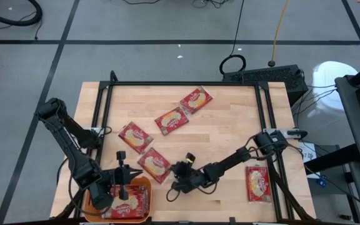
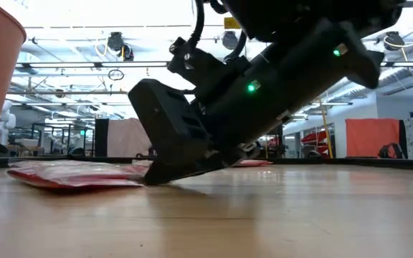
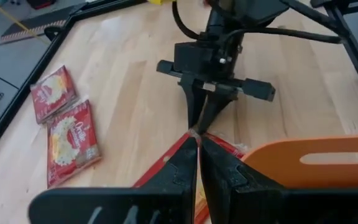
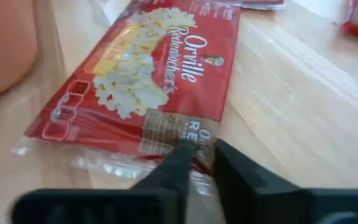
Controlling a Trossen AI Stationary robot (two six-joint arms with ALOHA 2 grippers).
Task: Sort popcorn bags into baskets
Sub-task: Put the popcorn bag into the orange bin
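Observation:
Several red popcorn bags lie flat on the wooden table: [image 1: 195,100], [image 1: 172,120], [image 1: 135,136] and, right of the frame, [image 1: 257,183]. More lie in the orange basket [image 1: 144,182] at the near left corner. My right gripper [image 1: 169,178] reaches in from the right. It is closing on the bag [image 1: 154,165] next to the basket, which also shows in the right wrist view [image 4: 142,68]. My left gripper [image 3: 197,155] hovers over the basket's rim [image 3: 316,165], shut, with nothing between its fingers. My right gripper is closing its two fingers on the bag's near end [image 4: 197,134], at the dark printed panel near a corner. The fingers [image 4: 179,165] slant down from the table's right side, their tips low at the tabletop [image 2: 153,175]. The bag lies flat on the table.
A black frame rail [image 1: 105,112] runs around the work area. Bare wood [image 1: 230,131] lies between the far bags and my right arm. Two bags [image 3: 67,134] lie side by side left of the basket in the left wrist view.

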